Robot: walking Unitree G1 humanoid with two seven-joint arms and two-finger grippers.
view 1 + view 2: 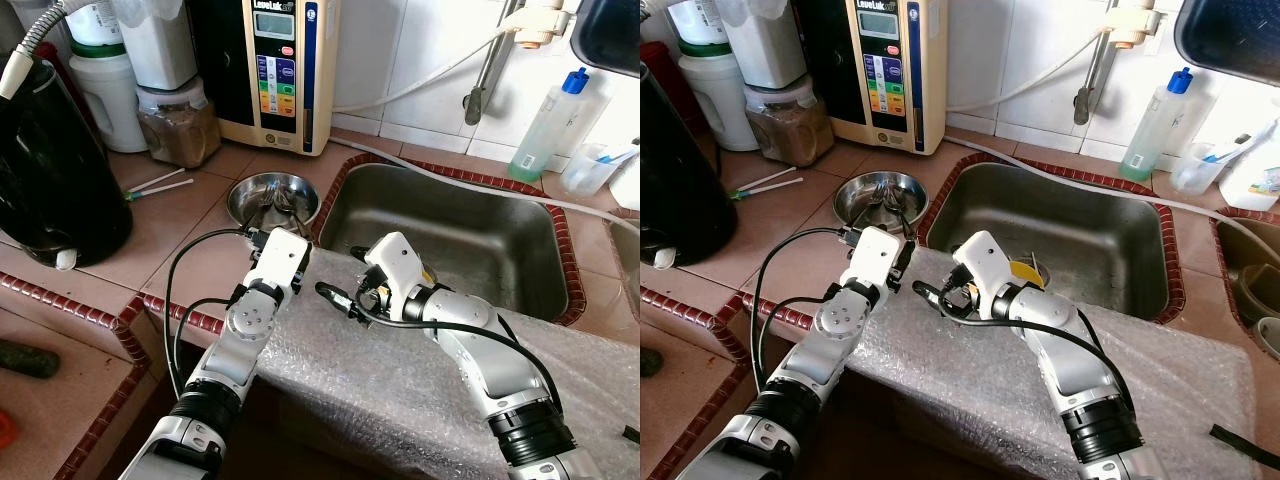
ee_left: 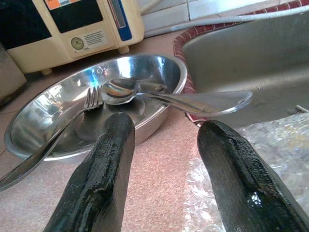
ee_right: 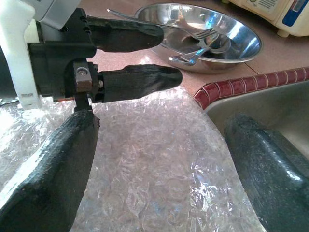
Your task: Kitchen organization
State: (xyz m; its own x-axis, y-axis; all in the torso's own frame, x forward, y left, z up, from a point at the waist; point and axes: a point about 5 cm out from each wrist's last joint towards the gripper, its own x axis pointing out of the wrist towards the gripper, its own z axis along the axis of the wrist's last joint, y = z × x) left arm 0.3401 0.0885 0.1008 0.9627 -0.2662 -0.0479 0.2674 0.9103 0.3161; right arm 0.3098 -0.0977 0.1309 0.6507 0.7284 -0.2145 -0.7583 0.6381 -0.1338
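A steel bowl (image 1: 250, 192) sits on the tiled counter just left of the sink (image 1: 470, 240). A spoon (image 2: 145, 94) and a fork (image 2: 91, 99) lie in it, with the spoon's handle sticking out over the rim. My left gripper (image 2: 166, 125) is open, low over the counter and just short of the bowl's near rim, pointing at it. My right gripper (image 3: 164, 123) is open too, over the bubble wrap (image 1: 400, 370) at the sink's front left corner. It points toward the left gripper's fingers (image 3: 140, 79) and holds nothing.
A cream water machine (image 1: 280, 60) and a jar of brown powder (image 1: 178, 125) stand behind the bowl. A black appliance (image 1: 50, 170) is at the left. A soap bottle (image 1: 545, 125) stands behind the sink, and a hose (image 1: 480, 185) runs along its far edge. Something yellow (image 1: 1025, 272) lies in the sink.
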